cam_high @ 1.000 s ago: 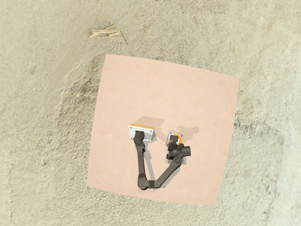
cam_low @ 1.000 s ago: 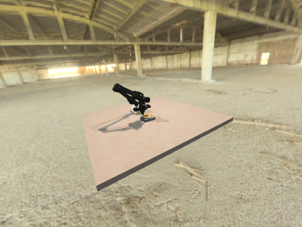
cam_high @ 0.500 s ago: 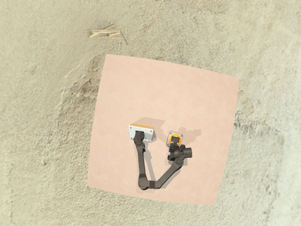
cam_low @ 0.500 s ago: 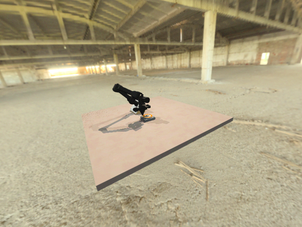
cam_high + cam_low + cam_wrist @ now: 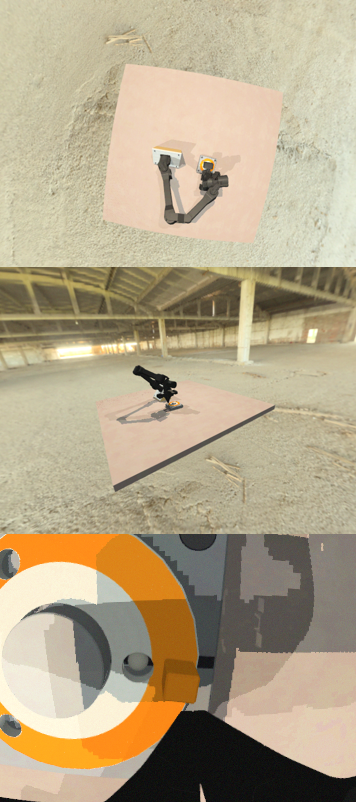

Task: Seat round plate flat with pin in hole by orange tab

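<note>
The round plate (image 5: 201, 165) (image 5: 80, 751) with its orange ring sits around the post (image 5: 30, 669) on the grey base (image 5: 174, 408) (image 5: 207, 569). In the wrist view the pin (image 5: 138, 659) shows inside the hole (image 5: 137, 677) beside the orange tab (image 5: 180, 686), toward the hole's upper side. The plate looks about level, but whether it lies fully flat is hard to tell. My gripper (image 5: 168, 402) (image 5: 191, 723) is shut and empty, its tips beside the plate's rim, just below the tab in the wrist view. Whether they touch is unclear. Arm parts hide some of the plate in the top view.
The arm's white mount (image 5: 156, 159) stands left of the base in the top view, on the same pink board (image 5: 186, 109) (image 5: 160, 442). Loose sticks (image 5: 126, 37) (image 5: 221, 465) lie on the ground beyond the board.
</note>
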Robot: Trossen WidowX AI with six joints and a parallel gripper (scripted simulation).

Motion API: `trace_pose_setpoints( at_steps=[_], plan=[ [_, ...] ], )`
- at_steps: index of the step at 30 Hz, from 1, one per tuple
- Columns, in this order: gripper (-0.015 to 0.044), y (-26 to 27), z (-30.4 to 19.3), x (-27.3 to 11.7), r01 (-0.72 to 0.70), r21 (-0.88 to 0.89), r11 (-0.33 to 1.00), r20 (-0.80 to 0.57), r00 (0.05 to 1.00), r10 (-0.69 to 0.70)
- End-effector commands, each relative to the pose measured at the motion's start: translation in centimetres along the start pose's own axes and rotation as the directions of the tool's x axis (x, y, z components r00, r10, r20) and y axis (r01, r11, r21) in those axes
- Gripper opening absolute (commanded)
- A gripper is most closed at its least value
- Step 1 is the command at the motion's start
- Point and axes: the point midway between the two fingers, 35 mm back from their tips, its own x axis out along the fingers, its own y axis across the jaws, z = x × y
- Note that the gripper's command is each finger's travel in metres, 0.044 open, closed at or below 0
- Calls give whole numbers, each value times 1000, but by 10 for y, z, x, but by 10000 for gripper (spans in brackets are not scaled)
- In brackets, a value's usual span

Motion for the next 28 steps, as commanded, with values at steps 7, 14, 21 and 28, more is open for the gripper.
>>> trace_pose_setpoints(
  at_steps=[7,14,21,28],
  plan=[
    [0,0,0,-40,-2,6,1000,11,1000,2],
    [0,1,0,-31,2,-1,1000,11,1000,-2],
    [0,1,0,-31,2,-1,1000,11,1000,-2],
    [0,1,0,-31,2,-1,1000,11,1000,-2]
  ],
)
